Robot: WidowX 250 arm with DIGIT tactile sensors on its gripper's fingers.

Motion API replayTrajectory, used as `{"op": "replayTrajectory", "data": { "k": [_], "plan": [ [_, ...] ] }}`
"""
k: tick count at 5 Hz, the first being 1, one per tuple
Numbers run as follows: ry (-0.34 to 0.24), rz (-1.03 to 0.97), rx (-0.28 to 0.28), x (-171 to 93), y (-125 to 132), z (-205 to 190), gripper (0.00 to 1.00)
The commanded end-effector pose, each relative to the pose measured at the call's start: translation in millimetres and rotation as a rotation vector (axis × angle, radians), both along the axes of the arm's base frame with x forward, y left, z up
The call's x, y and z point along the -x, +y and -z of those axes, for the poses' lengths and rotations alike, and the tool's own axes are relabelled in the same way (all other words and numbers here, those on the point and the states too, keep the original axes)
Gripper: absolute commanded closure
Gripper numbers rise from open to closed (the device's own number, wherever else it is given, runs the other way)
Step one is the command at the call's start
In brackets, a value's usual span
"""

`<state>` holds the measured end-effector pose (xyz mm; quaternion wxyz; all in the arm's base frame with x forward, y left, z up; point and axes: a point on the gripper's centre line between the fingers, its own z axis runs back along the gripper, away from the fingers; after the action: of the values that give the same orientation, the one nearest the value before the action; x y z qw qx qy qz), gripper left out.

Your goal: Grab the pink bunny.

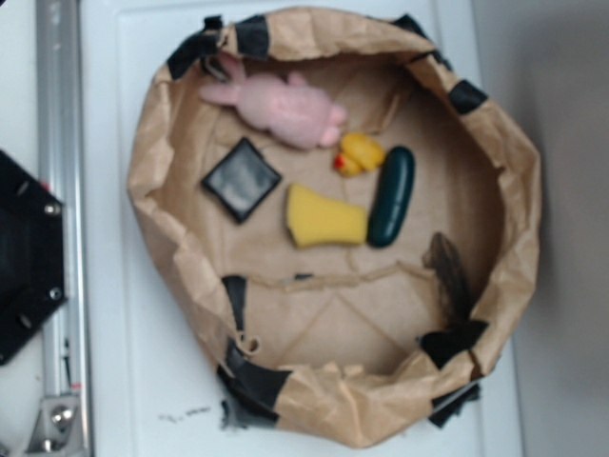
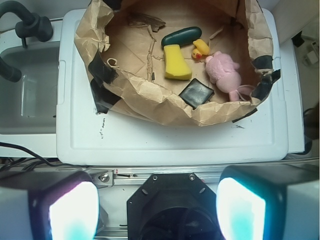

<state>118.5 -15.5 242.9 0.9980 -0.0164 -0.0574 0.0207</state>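
The pink bunny (image 1: 284, 107) lies on its side on the floor of a crumpled brown paper bag (image 1: 519, 205) whose walls are rolled down into a low ring. In the exterior view it sits at about 11 o'clock inside the ring, close to the paper wall, long ears toward the wall at the left, body running toward the centre. In the wrist view the same bunny (image 2: 222, 69) falls at about 4 o'clock, ears toward the near rim.

Just beside the bunny's body end: yellow duck (image 1: 361, 153), red beak visible; whether the two touch cannot be told. Next to the duck lies a dark green oblong piece (image 1: 391, 195). A yellow wedge-shaped block (image 1: 324, 217) lies near the centre, its narrow end against or just beside the green piece. A black square tile (image 1: 241, 178) lies at 9 o'clock from centre, apart from the bunny.

Exterior view: black mesh scrap (image 1: 447, 271) on the bag's inner wall at 4 o'clock, and a metal rail (image 1: 59, 190) along the left edge. Black tape patches (image 1: 252, 381) on the rim show in both.

Wrist view: the white bench (image 2: 170, 137) carrying the bag, a grey sink basin (image 2: 27, 95) to the left, and the claw (image 2: 157, 212). Its two fingers (image 2: 72, 210) sit wide apart at the frame's bottom corners, nothing between them, well apart from the bag.
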Motion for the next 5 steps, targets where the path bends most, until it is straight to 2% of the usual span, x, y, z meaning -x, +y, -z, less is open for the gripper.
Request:
{"op": "replayTrajectory", "data": {
  "k": [1, 2, 3, 4, 5],
  "plan": [
    [0.0, 0.0, 0.0, 0, 0, 0, 0.0],
    [-0.185, 0.238, -0.113, -47, 5, 33, 0.0],
    [-0.103, 0.216, -0.135, -68, 23, 75, 0.0],
    [-0.138, 0.178, -0.195, -95, 45, 108, 0.0],
    [-0.077, 0.195, -0.168, -112, 59, 128, 0.0]
  ]
}}
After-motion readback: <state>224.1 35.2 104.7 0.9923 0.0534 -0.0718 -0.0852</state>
